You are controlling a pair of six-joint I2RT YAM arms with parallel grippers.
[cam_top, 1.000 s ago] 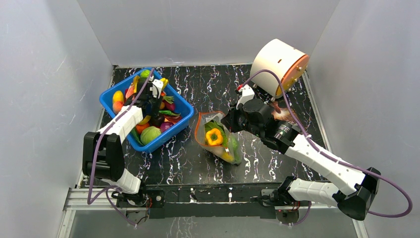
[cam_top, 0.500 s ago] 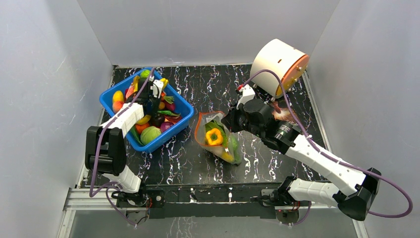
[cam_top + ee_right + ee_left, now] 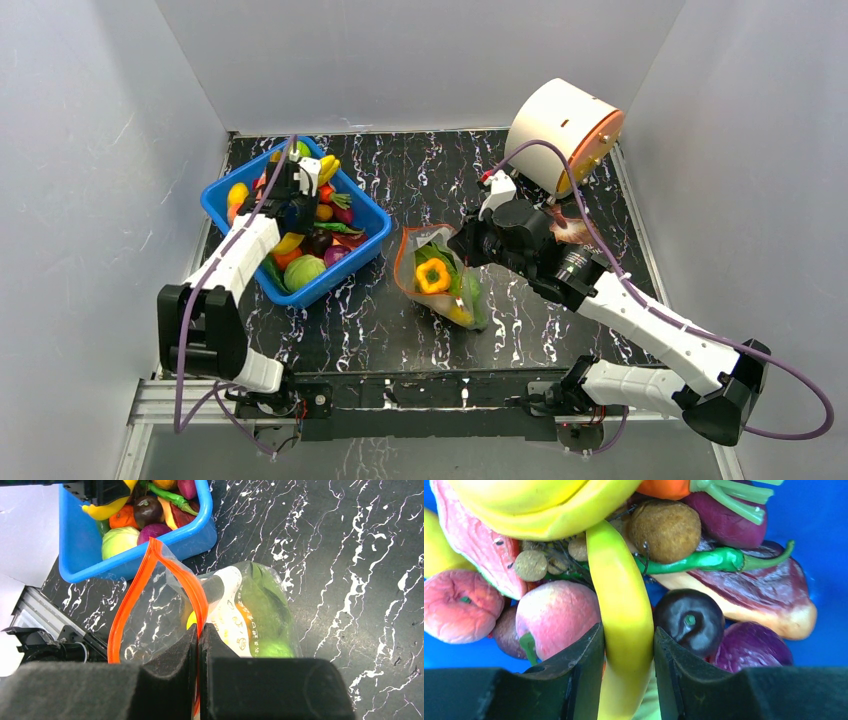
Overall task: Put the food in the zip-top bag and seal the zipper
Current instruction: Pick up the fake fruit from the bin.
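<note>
From above, the left gripper (image 3: pixel 299 192) has risen slightly over the blue basket (image 3: pixel 372 216) from a second ago, and its jaws have narrowed. Across the marbled table (image 3: pixel 420 170), the right gripper (image 3: pixel 468 240) hasn't budged, shut at the mouth of the zip-top bag (image 3: pixel 458 300), which lies mid-table with a yellow-orange bell pepper (image 3: pixel 432 276) already inside.

Left wrist view: there's the payoff. Both fingers press a yellow banana (image 3: pixel 621 590) from either side, clamped, with a pink peach (image 3: pixel 455 605) and a green chilli (image 3: pixel 704 560) lying loose around it. That looks like a secured pick, ready to lift.

Right wrist view: the jaws are pinched together on the red-orange zipper (image 3: pixel 134 597), propping the mouth open toward the basket. The drop should be straightforward; sealing comes later.
</note>
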